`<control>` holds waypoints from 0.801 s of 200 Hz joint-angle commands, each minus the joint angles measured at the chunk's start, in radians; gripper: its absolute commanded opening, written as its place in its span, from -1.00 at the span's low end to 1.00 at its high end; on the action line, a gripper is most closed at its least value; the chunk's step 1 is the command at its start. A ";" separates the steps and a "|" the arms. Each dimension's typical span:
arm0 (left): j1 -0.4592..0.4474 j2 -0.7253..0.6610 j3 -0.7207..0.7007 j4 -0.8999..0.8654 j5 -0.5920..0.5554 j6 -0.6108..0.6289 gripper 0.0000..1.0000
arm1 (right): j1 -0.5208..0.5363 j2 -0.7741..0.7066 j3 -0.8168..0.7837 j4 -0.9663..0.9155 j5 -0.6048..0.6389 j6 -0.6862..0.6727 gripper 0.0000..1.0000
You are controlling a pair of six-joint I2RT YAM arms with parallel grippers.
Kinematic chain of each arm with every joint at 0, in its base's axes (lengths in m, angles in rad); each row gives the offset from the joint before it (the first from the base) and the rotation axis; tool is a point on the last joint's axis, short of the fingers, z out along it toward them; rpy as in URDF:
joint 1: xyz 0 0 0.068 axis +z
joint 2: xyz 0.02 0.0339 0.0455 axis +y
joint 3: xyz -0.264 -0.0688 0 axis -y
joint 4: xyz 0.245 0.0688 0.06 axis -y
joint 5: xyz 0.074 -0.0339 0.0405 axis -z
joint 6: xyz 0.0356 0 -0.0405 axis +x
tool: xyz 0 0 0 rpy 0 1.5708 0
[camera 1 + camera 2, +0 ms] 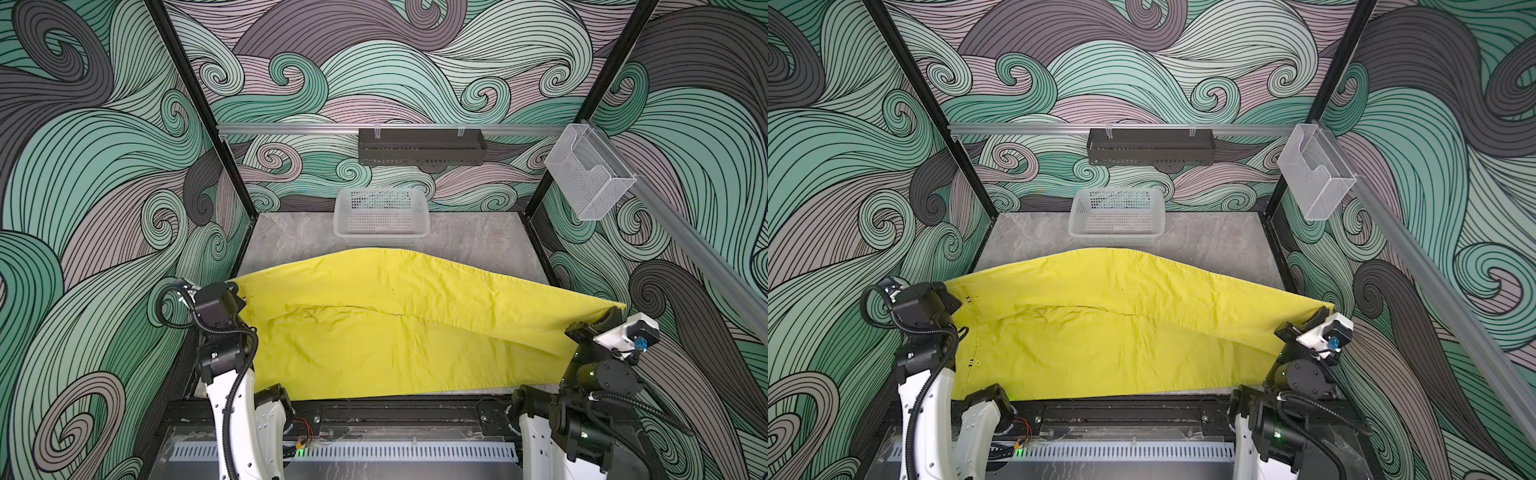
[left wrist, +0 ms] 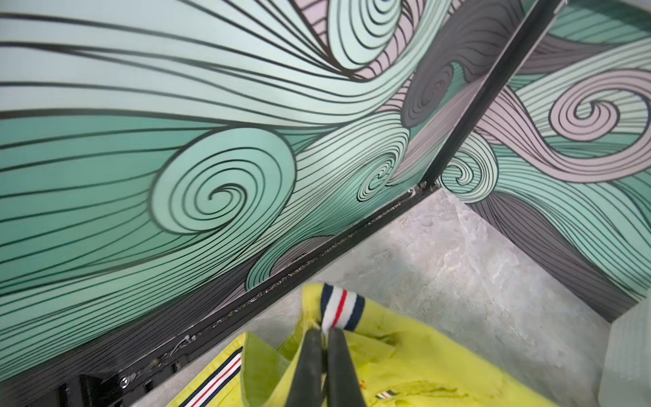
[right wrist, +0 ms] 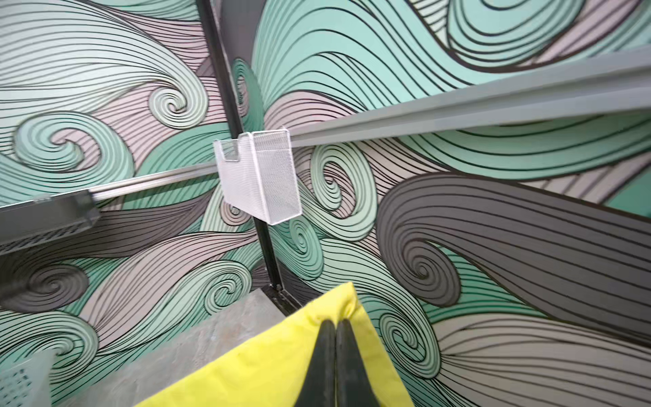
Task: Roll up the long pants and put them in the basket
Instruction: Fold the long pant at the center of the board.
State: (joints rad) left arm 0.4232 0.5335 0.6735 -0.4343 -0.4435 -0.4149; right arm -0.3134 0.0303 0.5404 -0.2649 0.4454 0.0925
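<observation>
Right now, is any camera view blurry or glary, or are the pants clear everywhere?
In both top views the light is even, without glare, and the long pants look sharp. In the left wrist view the left claw is soft, close to the lens, while the striped band is crisp. In the right wrist view the right claw is soft too, the white mesh holder clear.

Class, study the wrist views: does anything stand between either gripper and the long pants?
Nothing visible does. The left gripper is shut on the long pants at their striped waistband, the right gripper on a corner at the other end. The white basket stands beyond them, at the back.
</observation>
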 commanded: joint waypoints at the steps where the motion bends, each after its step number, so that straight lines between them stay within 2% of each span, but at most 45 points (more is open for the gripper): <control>1: 0.008 -0.219 -0.150 0.128 -0.200 -0.072 -1.00 | -0.004 -0.015 -0.004 -0.049 0.211 0.105 -1.00; 21: 0.009 -0.497 -0.358 0.364 -0.222 0.000 -1.00 | -0.004 -0.006 -0.019 -0.047 0.221 0.189 -1.00; 30: 0.009 -0.523 -0.400 0.443 -0.197 0.040 -1.00 | -0.004 0.018 -0.031 -0.019 0.177 0.236 -1.00; 52: 0.015 -0.307 -0.295 0.411 -0.065 0.000 -1.00 | -0.009 0.213 -0.033 0.124 -0.054 0.315 -1.00; 67: 0.021 -0.110 -0.227 0.467 0.090 -0.018 -1.00 | -0.008 0.395 -0.006 0.223 -0.178 0.333 -1.00; 79: 0.022 0.043 -0.161 0.513 0.193 -0.015 -1.00 | 0.000 0.483 0.007 0.298 -0.206 0.303 -1.00; 86: 0.021 0.108 -0.117 0.525 0.222 -0.002 -1.00 | -0.001 0.505 0.006 0.341 -0.179 0.283 -1.00; 111: 0.029 0.158 -0.072 0.593 0.142 0.046 -1.00 | -0.024 0.508 0.050 0.345 -0.054 0.188 -1.00; 133: 0.016 0.164 -0.055 0.557 0.122 0.204 -1.00 | -0.024 0.465 0.063 0.303 -0.034 0.132 -1.00; 160: -0.008 0.146 -0.080 0.523 -0.047 0.299 -1.00 | -0.030 0.243 -0.019 0.250 0.004 0.116 -1.00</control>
State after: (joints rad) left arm 0.4297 0.7086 0.5629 0.0456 -0.3408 -0.2447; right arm -0.3305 0.4381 0.5583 -0.0269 0.3801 0.2569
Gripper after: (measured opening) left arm 0.048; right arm 0.051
